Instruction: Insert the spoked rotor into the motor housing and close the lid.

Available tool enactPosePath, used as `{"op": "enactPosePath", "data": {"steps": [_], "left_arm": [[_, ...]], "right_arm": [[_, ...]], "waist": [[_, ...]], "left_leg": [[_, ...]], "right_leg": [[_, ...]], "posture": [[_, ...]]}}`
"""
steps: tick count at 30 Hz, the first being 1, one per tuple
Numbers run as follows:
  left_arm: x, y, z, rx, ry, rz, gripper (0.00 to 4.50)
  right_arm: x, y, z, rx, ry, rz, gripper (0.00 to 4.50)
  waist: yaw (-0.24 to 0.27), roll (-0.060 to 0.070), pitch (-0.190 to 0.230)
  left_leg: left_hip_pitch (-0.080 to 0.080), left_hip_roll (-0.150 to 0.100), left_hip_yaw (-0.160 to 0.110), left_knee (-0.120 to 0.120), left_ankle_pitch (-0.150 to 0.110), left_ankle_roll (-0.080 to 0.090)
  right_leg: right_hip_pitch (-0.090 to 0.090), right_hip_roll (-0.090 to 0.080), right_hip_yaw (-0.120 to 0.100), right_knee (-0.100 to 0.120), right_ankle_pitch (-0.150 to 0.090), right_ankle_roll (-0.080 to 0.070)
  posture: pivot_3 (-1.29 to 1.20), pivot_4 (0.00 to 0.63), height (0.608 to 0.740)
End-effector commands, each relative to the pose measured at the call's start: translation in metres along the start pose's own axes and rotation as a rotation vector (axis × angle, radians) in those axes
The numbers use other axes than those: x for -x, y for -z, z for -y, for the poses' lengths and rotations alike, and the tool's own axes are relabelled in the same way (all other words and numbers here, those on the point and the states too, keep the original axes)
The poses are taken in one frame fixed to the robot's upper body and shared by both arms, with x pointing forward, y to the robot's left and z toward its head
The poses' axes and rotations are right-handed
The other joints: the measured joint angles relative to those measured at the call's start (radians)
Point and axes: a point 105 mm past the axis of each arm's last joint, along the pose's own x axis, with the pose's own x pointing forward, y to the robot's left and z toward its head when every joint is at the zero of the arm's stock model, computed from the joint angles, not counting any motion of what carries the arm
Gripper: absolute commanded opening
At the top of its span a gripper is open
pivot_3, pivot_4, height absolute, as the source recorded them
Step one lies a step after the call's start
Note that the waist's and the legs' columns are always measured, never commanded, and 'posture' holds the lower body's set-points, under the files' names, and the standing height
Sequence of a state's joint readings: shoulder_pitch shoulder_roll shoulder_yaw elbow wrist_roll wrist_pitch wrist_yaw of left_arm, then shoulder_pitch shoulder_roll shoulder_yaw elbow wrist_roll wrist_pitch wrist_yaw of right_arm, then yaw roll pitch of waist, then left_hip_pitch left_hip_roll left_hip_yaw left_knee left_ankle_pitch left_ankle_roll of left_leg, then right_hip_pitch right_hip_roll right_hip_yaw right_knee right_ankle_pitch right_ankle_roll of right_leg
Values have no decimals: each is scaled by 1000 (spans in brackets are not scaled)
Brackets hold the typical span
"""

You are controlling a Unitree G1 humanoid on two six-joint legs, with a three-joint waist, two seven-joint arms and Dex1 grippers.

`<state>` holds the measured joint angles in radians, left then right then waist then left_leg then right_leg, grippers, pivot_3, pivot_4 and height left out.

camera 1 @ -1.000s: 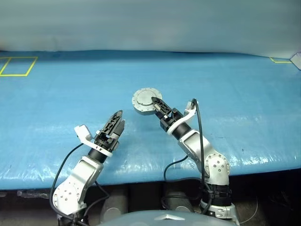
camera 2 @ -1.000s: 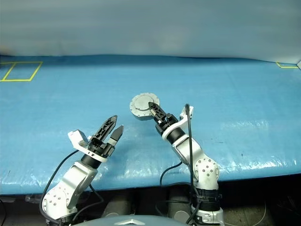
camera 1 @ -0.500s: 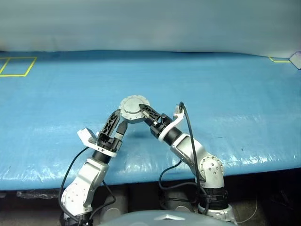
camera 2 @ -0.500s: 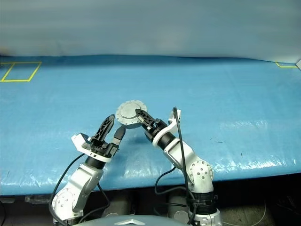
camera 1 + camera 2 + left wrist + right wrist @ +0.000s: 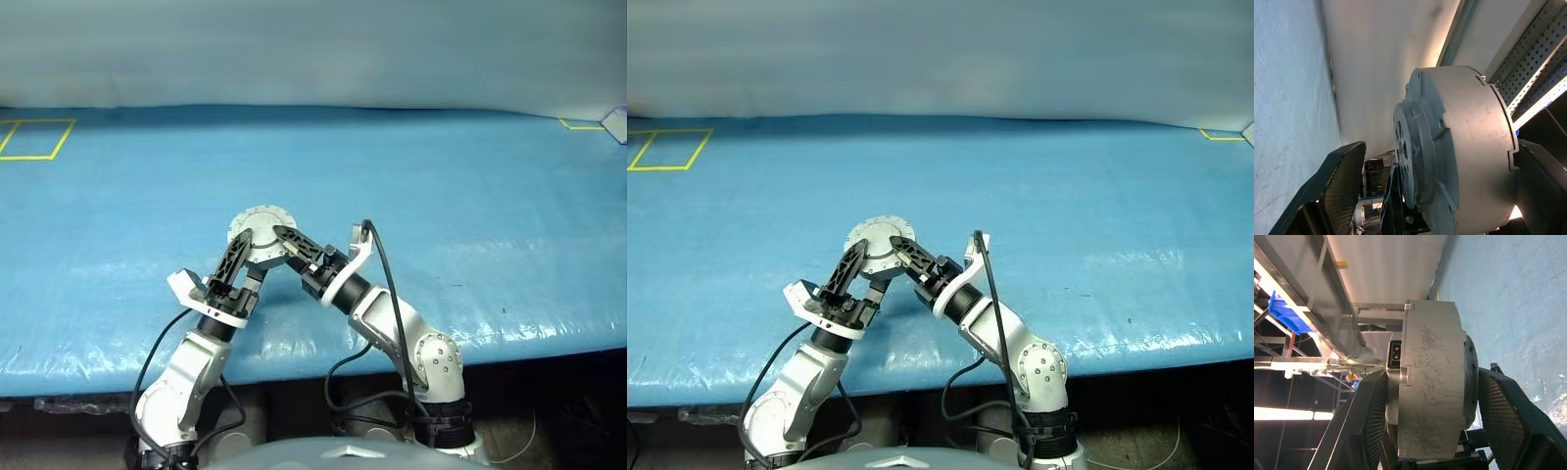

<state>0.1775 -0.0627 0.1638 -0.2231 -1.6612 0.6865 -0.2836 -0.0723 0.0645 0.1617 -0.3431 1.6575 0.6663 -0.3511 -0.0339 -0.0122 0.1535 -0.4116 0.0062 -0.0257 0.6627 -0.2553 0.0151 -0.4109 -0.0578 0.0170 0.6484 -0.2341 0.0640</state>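
the right gripper (image 5: 281,235) clasped the closed motor housing (image 5: 254,231) aloft; the left gripper (image 5: 247,257) stood spread around it (assembly apparently finished).

The grey housing (image 5: 1459,152) is seen edge-on between the left gripper's (image 5: 1435,196) spread black fingers (image 5: 1337,181), above blue sheet (image 5: 1283,98).

Even, bright overhead light, soft glare on the blue sheet (image 5: 470,186), bright ceiling strips in wrist views.
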Motion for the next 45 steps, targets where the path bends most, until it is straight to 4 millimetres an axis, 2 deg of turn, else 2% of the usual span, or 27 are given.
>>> {"op": "enactPosePath", "data": {"steps": [1, 3, 5, 9, 12, 13, 15, 17, 21, 23, 29, 33, 36, 40, 44, 45], "left_arm": [[-7, 9, 3, 40, 24, -1, 3551], [-7, 8, 3, 40, 17, 2, 2911], [-7, 8, 3, 39, 12, 3, 2623], [-6, 7, 1, 30, -12, 7, 2538], [-5, 6, -1, 13, -40, 10, 2423], [-5, 5, -2, 7, -49, 14, 2423], [-5, 2, -3, -12, -61, 28, 2423], [-5, -6, -4, -33, -70, 63, 2423], [-9, -44, -1, -148, -101, 197, 2423], [-11, -68, 0, -206, -133, 277, 2423], [-23, -130, 2, -371, -233, 433, 2422], [-43, -163, -4, -430, -306, 486, 2422], [-65, -167, -12, -437, -346, 439, 2422], [-99, -161, -21, -418, -357, 361, 2422], [-116, -155, -30, -424, -380, 311, 2422], [-117, -156, -38, -428, -423, 305, 2422]], "right_arm": [[1, 14, -38, 24, -175, -61, 2410], [1, 13, -37, 28, -169, -57, 2410], [1, 12, -33, 41, -149, -50, 2410], [2, 6, -22, 158, -84, -21, 2410], [5, 5, -5, 427, 17, -64, 2410], [7, 4, 1, 533, 47, -85, 3162], [11, 2, 10, 635, 82, -100, 3713], [15, -4, 16, 661, 101, -74, 4418], [29, -31, 34, 646, 204, 56, 4500], [35, -38, 41, 664, 242, 84, 4500], [42, -41, 58, 811, 350, 72, 4500], [40, -40, 61, 934, 378, 71, 4500], [36, -37, 58, 994, 358, 66, 4500], [34, -36, 58, 1007, 351, 72, 4500], [33, -34, 58, 1013, 350, 73, 4500], [33, -34, 58, 1015, 352, 71, 4500]], "waist": [[0, 0, 0], [1, 0, 0], [1, 0, 0], [0, 0, 0], [0, 0, 0], [1, 0, 0], [3, 0, 0], [6, 0, 0], [12, -1, 0], [14, -1, 0], [14, -1, 0], [22, -3, 0], [23, -4, -1], [24, -5, -1], [16, -6, -1], [11, -6, -1]], "left_leg": [[0, 0, 0, 0, 0, 0], [0, 0, 0, 0, 0, 0], [0, 0, 0, 0, 0, 0], [0, 0, 0, 0, 0, 0], [0, 0, 0, 0, 0, 0], [0, 0, 1, 1, 0, 0], [0, 0, 1, 1, 0, 0], [0, 0, 0, 1, 0, 0], [0, 0, 0, 0, 0, 0], [0, 0, 0, 2, 0, 0], [0, 0, 1, 2, 1, 0], [-1, 0, 1, 2, 1, -1], [-1, 0, 1, 3, 1, -1], [-2, -1, 1, 3, 1, -1], [-2, -1, 0, 2, 1, -2], [-2, -1, 0, 2, 1, -2]], "right_leg": [[0, 0, 0, 0, 0, 0], [0, 0, 0, 0, 0, 0], [0, 0, 0, 0, 0, 0], [0, 0, 0, 0, 0, 0], [0, 0, 0, -1, 0, 0], [0, 0, 1, -1, 0, 0], [1, 0, 1, -1, 0, 0], [1, 1, 0, -1, 0, 0], [1, 2, -1, -1, 1, 0], [1, 2, 0, -2, 1, -2], [2, 3, 0, -4, 4, -1], [2, 3, -1, -4, 6, 3], [2, 3, -2, -4, 6, 3], [2, 2, -2, -5, 7, 4], [2, 2, -2, -5, 7, 4], [1, 2, -2, -5, 7, 4]], "posture": [[0, 150, 740], [0, 150, 740], [0, 150, 740], [0, 150, 740], [0, 150, 740], [0, 150, 740], [0, 150, 740], [0, 150, 740], [0, 150, 740], [0, 150, 740], [0, 150, 740], [0, 150, 740], [0, 150, 740], [0, 150, 740], [0, 150, 740], [0, 150, 740]]}}
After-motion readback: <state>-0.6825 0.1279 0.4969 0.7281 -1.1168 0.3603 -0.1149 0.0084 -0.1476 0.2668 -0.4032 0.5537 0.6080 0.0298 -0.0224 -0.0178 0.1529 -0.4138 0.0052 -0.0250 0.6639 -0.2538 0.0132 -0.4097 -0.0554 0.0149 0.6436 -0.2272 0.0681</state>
